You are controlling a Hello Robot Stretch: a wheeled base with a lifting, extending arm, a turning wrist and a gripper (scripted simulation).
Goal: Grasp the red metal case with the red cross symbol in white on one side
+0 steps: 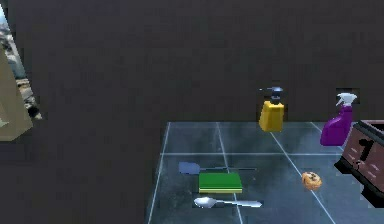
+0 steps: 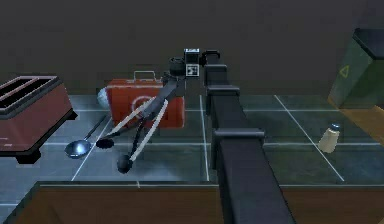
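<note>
The red case (image 2: 135,101) with a white mark on its front lies on the dark tiled counter (image 2: 280,150) in the arm side view, left of the middle. The arm (image 2: 240,150) rises from the bottom edge to two white marker squares (image 2: 194,62). From there the gripper (image 2: 116,153) reaches down and left, and its thin fingers (image 2: 140,125) cross in front of the case's face. With the case lying behind it on the counter, the gripper holds nothing.
A red toaster (image 2: 28,110) stands at the arm side view's left, with a metal spoon (image 2: 78,148) beside it and a small shaker (image 2: 328,138) to the right. The forward view has a yellow pump bottle (image 1: 272,112), purple spray bottle (image 1: 340,122), green sponge (image 1: 220,182) and spoon (image 1: 226,203).
</note>
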